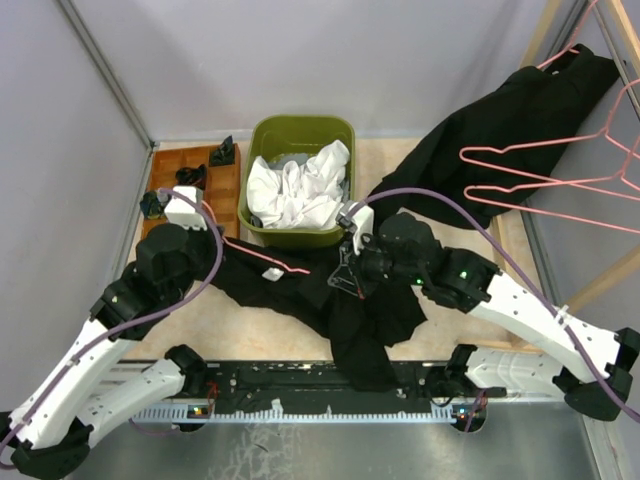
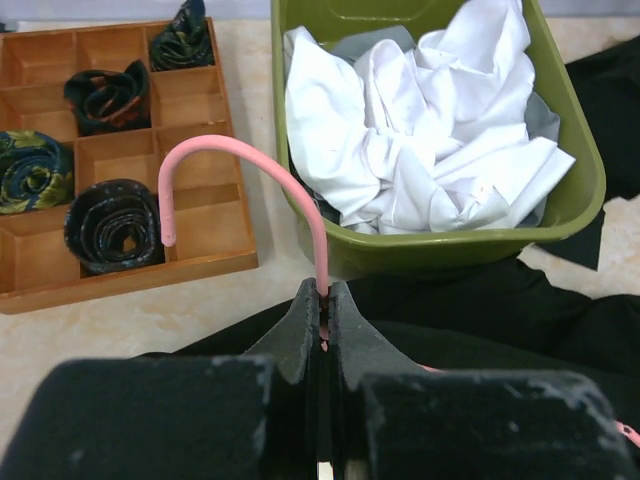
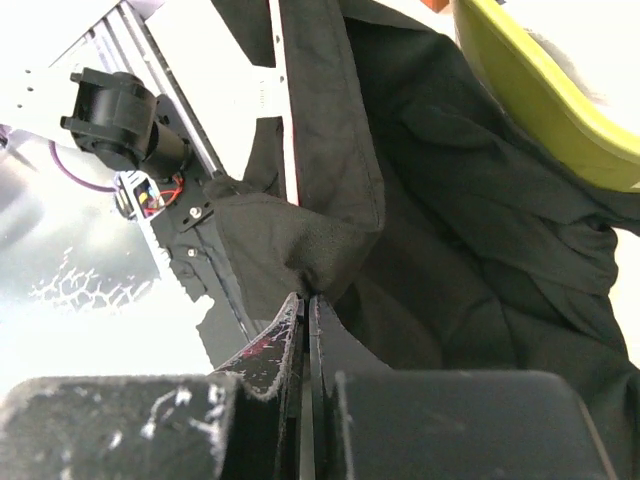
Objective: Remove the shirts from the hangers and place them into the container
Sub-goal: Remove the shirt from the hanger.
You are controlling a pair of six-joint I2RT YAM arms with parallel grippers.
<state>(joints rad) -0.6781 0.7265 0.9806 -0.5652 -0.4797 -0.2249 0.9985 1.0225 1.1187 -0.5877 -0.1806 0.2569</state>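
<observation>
A: So, what are my claws doing down at the near edge?

B: Your right gripper [image 3: 303, 300] is pinching a fold of the black shirt [image 1: 345, 310], its jaws pressed together on the cloth. That shirt is lying spread on the table [image 1: 250, 330] between your two arms, with one part draping over the near edge.

A: And the left one?

B: Your left gripper [image 2: 323, 298] is clamping the neck of a pink hanger [image 2: 255, 165] just below its hook. The hook is curving up and over toward the wooden tray [image 2: 215, 268].

A: Where is the container sitting?

B: Just beyond the shirt, right up against it. The green tub [image 1: 300, 128] is holding a crumpled white shirt [image 1: 300, 185], with grey cloth [image 2: 548, 108] showing beneath it. Farther off to your right, a second black shirt [image 1: 510, 115] is hanging down from the rack [image 1: 545, 32], beside bare pink hangers [image 1: 545, 180].
</observation>
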